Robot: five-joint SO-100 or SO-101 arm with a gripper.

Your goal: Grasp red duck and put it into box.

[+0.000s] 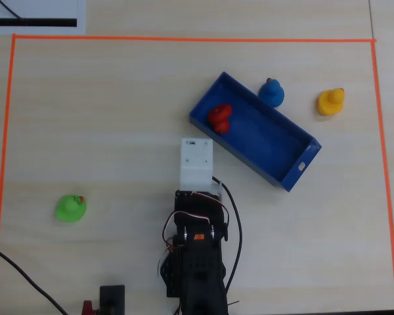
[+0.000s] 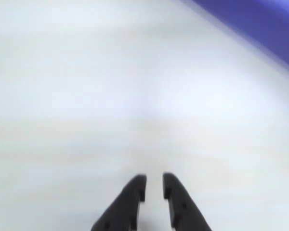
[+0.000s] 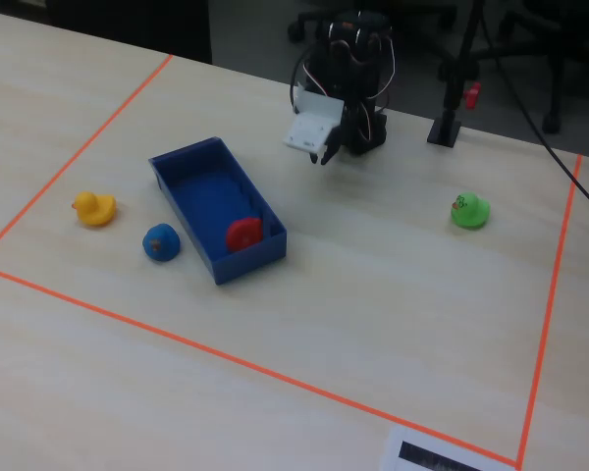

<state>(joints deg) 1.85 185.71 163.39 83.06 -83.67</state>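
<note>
The red duck (image 1: 219, 118) lies inside the blue box (image 1: 269, 134), at its end nearest the arm; the fixed view shows it there too (image 3: 242, 234), against the box wall (image 3: 201, 182). My gripper (image 2: 154, 185) is pulled back near the arm's base, away from the box, over bare table. Its two dark fingers stand almost together with only a narrow gap and nothing between them. In the fixed view the gripper (image 3: 326, 155) points down below the white wrist block. A blurred corner of the box (image 2: 260, 24) shows at the wrist view's top right.
A blue duck (image 1: 271, 92) and a yellow duck (image 1: 330, 101) stand just outside the box's far side. A green duck (image 1: 70, 208) sits alone to the arm's left in the overhead view. Orange tape (image 1: 184, 39) frames the work area. A black stand (image 3: 447, 128) is beside the base.
</note>
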